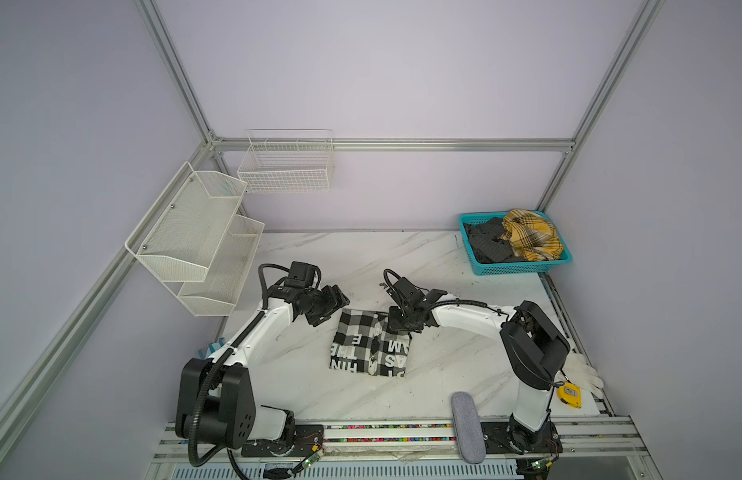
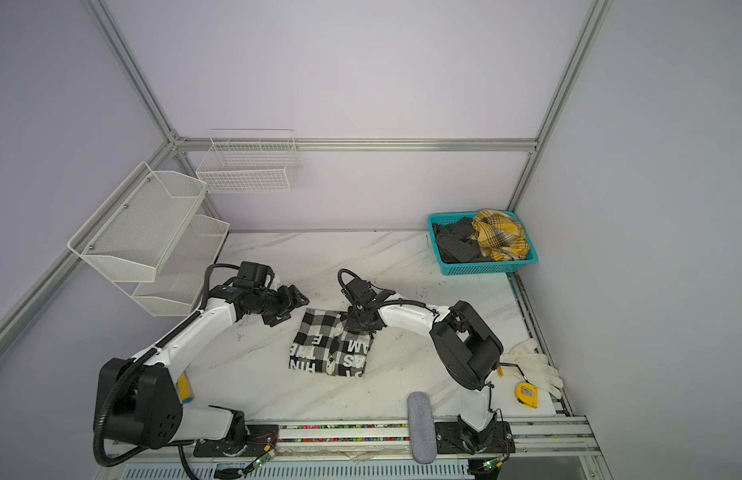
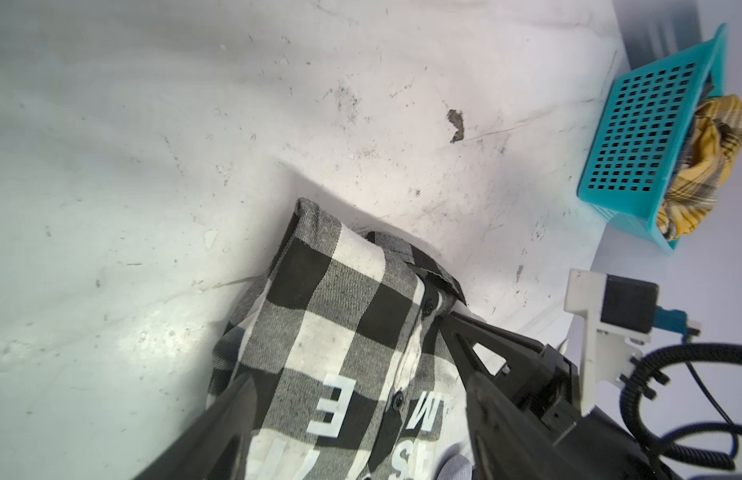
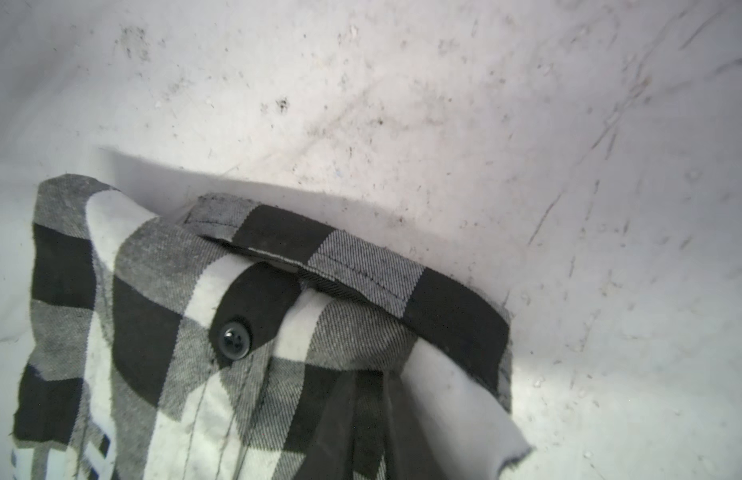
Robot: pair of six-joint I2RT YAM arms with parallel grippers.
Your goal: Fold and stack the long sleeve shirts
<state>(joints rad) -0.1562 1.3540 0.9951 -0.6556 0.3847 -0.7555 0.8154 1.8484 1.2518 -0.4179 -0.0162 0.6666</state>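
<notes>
Checked shirt (image 1: pixel 371 349): folded into a compact rectangle, lying flat at the middle of the table (image 1: pixel 319 257). The white lettering faces up and the collar end points toward the back wall.
Collar (image 4: pixel 361 266): lies along the far edge of the fold, with a dark button (image 4: pixel 235 337) just beneath it.
Right gripper (image 1: pixel 399 328): down on the far right corner of the fold. Its fingers (image 4: pixel 340 415) are drawn together, clamped on a pinch of cloth just below the collar.
Left gripper (image 3: pixel 361 378): hangs at the far left corner of the fold. Its fingers (image 3: pixel 228 415) stand wide apart with nothing gripped between them. Neither fingertip touches the cloth.
Basket (image 1: pixel 523 270): teal and perforated, at the far right corner of the table, well apart from the folded shirt.
Basket contents: a yellow shirt (image 1: pixel 531 235) bunched beside a grey shirt (image 1: pixel 485 245), both unfolded.
Near right edge: a white glove (image 1: pixel 585 374) with a tape measure (image 1: pixel 570 395) just beside it.
Front edge: a grey case (image 1: pixel 469 428) lies across the rail.
Left wall: a two-tier mesh shelf (image 1: pixel 194 232).
Back wall: a wire rack (image 1: pixel 286 170).
</notes>
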